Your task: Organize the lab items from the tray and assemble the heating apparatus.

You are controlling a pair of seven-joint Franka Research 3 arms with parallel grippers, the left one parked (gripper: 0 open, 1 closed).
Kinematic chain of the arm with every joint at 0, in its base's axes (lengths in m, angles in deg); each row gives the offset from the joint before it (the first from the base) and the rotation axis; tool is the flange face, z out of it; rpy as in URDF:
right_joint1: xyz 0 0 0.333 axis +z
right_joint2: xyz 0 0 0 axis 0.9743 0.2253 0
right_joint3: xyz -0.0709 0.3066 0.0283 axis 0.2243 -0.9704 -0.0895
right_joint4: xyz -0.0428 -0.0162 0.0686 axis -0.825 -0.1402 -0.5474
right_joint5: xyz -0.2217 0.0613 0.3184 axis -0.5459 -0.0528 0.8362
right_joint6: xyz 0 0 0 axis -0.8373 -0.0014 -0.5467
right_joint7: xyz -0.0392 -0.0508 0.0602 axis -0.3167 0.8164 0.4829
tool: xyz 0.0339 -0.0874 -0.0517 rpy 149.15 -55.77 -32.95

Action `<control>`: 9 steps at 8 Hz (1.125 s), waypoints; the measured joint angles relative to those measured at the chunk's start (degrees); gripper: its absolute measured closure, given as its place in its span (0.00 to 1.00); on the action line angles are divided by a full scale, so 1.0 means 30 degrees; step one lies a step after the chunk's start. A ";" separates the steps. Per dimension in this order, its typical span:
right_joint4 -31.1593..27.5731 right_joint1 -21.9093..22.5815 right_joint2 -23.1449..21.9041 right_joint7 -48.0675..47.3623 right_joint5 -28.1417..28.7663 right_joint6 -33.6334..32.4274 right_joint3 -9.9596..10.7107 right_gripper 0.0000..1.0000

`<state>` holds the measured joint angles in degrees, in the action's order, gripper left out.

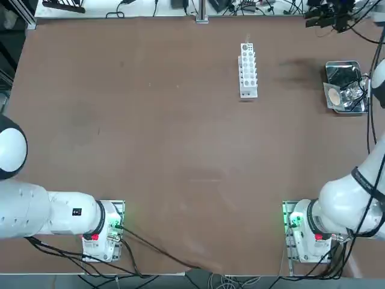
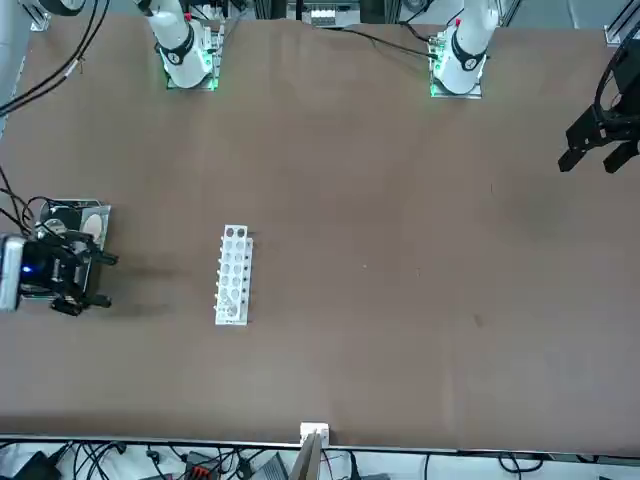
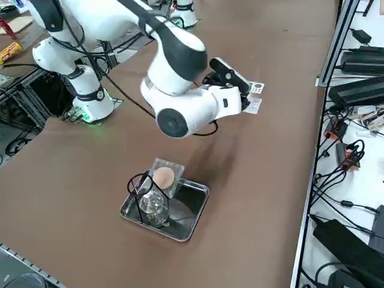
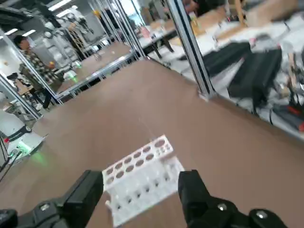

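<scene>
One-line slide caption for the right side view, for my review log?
Right gripper raised above the table near the white test-tube rack; tripod, glass burner and mesh sit in the silver tray.

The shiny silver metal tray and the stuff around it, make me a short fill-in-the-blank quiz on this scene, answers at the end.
1. The small clear glass burner stands inside the shiny silver metal ____.
2. The thin black wire tripod stand is in the tray, standing over the ____.
3. The right gripper, fingers open, is held above the table and holds ____.
4. The long white perforated test-tube rack holds ____ tubes.

Missing words: tray; burner; nothing; no
</scene>
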<state>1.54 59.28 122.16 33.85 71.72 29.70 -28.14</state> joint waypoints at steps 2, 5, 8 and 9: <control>0.1073 -0.0344 -0.0760 -0.3694 -0.2844 0.0029 0.0300 0.03; 0.3267 -0.0557 -0.1001 -1.0673 -0.6521 0.0179 0.1531 0.03; 0.5044 -0.0603 0.0503 -1.5030 -0.8890 0.1491 0.2738 0.03; 0.5917 -0.0669 0.1448 -1.6212 -0.9038 0.1631 0.3247 0.03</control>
<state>19.29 57.27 126.50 -14.79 44.61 34.60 -18.39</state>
